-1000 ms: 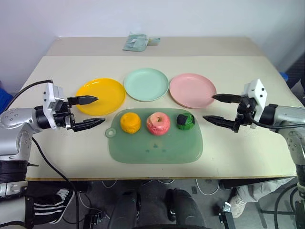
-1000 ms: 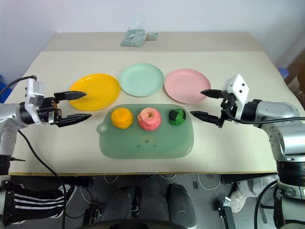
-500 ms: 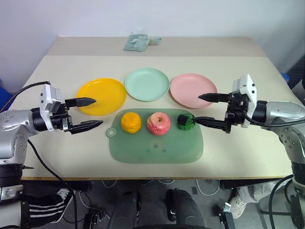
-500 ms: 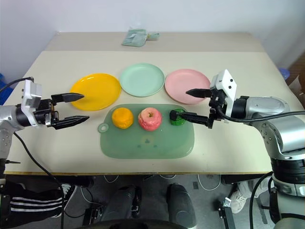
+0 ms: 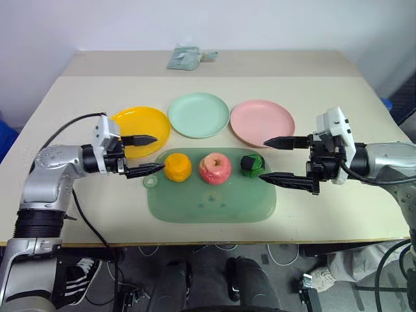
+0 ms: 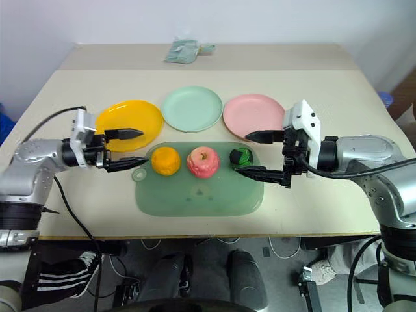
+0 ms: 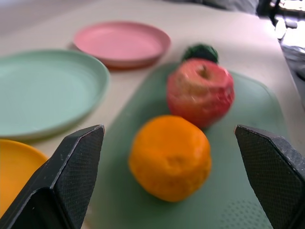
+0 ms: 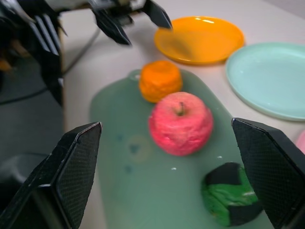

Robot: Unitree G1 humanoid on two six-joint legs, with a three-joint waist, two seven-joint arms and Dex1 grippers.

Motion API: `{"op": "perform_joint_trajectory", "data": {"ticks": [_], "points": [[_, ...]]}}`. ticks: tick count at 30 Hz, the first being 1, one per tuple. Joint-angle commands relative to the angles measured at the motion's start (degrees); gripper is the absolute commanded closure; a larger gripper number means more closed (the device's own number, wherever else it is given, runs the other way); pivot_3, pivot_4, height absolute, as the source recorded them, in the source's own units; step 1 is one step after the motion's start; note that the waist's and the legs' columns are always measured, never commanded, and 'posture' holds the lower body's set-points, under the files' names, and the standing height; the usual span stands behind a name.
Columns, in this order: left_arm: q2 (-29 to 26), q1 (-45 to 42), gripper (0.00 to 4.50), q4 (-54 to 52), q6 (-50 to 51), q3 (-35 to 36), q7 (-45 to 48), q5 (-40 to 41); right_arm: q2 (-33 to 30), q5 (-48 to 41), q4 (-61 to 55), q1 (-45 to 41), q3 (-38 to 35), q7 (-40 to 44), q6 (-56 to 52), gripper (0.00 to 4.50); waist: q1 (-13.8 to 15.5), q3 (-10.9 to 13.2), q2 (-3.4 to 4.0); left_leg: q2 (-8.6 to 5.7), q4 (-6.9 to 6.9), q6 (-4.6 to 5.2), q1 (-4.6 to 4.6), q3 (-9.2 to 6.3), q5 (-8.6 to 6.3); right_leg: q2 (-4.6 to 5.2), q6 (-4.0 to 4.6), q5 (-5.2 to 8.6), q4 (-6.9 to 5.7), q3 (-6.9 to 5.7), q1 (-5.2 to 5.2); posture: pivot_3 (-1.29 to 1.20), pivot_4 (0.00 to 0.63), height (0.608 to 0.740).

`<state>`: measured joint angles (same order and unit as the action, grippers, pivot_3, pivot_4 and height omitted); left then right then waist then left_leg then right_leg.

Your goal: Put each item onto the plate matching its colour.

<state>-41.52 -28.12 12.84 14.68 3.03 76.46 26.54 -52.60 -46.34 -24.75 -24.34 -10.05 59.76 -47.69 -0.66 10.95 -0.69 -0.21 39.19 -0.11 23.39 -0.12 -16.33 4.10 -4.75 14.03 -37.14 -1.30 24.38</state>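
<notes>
An orange fruit, a pink-red apple and a dark green-and-black lump sit in a row on a translucent green board. Behind them lie a yellow-orange plate, a mint green plate and a pink plate. My left gripper is open just left of the orange fruit, pointing at it. Pointing left, my right gripper stands open just right of the green lump, one finger above the pink plate's edge, the other over the board. Neither holds anything.
A crumpled pale green packet lies at the far side of the beige table. The table's front edge runs just below the board. A black cable trails from my left arm.
My left gripper has moved right, up to the orange fruit. My right gripper has moved slightly left, its lower finger now over the board by the green lump.
</notes>
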Motion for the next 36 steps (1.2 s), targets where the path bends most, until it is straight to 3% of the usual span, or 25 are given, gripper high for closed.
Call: {"op": "perform_joint_trajectory", "data": {"ticks": [1,13,16,18,21,27,33,36], "points": [[1.1,-1.75,0.0,0.7,0.24,-0.39,0.27,-0.01,0.43,-3.17,-2.09,-1.23,-2.39,-1.73,-0.79,0.06,0.1,0.0,0.0,0.01,0.01,0.0,0.0,-0.01,0.0,-0.01,0.0,0.0,-0.01,0.0,0.0,0.0,0.15,0.736],[4.57,-0.67,0.0,4.32,-6.01,-4.74,-0.76,-6.73,-0.13,-5.41,-3.19,-0.82,-2.32,-4.62,-0.55,0.06,0.18,0.0,-0.01,-0.01,0.03,0.0,0.01,-0.01,0.01,0.01,0.0,0.0,-0.01,0.0,-0.01,0.0,0.15,0.736],[4.5,-0.36,0.86,4.55,-5.8,-5.37,-0.22,-7.18,-0.33,-5.7,-3.33,-0.79,-2.35,-4.88,-0.55,0.0,0.19,0.0,-0.01,0.0,0.03,0.0,0.01,-0.01,0.01,0.01,0.0,0.0,-0.02,0.0,-0.01,0.0,0.15,0.736],[4.95,-0.63,1.72,5.33,-7.75,-5.08,-1.55,-8.29,-0.39,-5.83,-3.44,-1.0,-2.29,-5.14,-0.6,0.0,0.21,0.0,-0.01,0.0,0.03,0.0,0.01,-0.02,0.0,0.02,0.0,0.0,-0.01,0.0,-0.01,0.0,0.15,0.736],[5.27,-1.23,1.72,6.39,-9.84,-4.31,-2.5,-8.79,-0.37,-6.07,-3.4,-1.4,-2.29,-5.52,-0.75,0.0,0.28,0.0,-0.01,0.0,0.03,0.0,0.01,-0.02,0.0,0.06,0.0,0.0,0.0,0.01,-0.01,0.0,0.15,0.736],[4.92,-7.11,1.72,7.55,-1.19,3.62,-8.19,-2.07,0.15,-5.28,-2.89,-1.69,-2.36,-6.53,0.06,0.0,0.27,0.02,-0.05,0.0,0.03,0.0,0.02,-0.03,0.01,0.08,0.0,0.0,-0.01,0.0,-0.01,0.0,0.15,0.736],[5.79,-12.22,1.72,13.0,-2.64,8.0,-19.53,-4.52,5.26,0.06,2.82,-7.19,-1.44,-14.43,3.93,0.0,-0.1,0.0,-0.05,-0.02,0.06,0.0,0.01,0.0,0.01,0.01,-0.05,-0.03,-0.02,0.01,-0.01,0.0,0.15,0.736],[6.48,-12.09,1.72,14.34,-3.31,7.84,-21.67,-5.53,5.05,1.25,3.08,-7.78,-0.03,-13.06,4.18,0.0,0.09,0.01,-0.05,-0.02,0.04,0.0,0.02,0.03,0.01,-0.01,-0.06,-0.03,-0.02,0.03,0.0,0.0,0.15,0.736]]}}
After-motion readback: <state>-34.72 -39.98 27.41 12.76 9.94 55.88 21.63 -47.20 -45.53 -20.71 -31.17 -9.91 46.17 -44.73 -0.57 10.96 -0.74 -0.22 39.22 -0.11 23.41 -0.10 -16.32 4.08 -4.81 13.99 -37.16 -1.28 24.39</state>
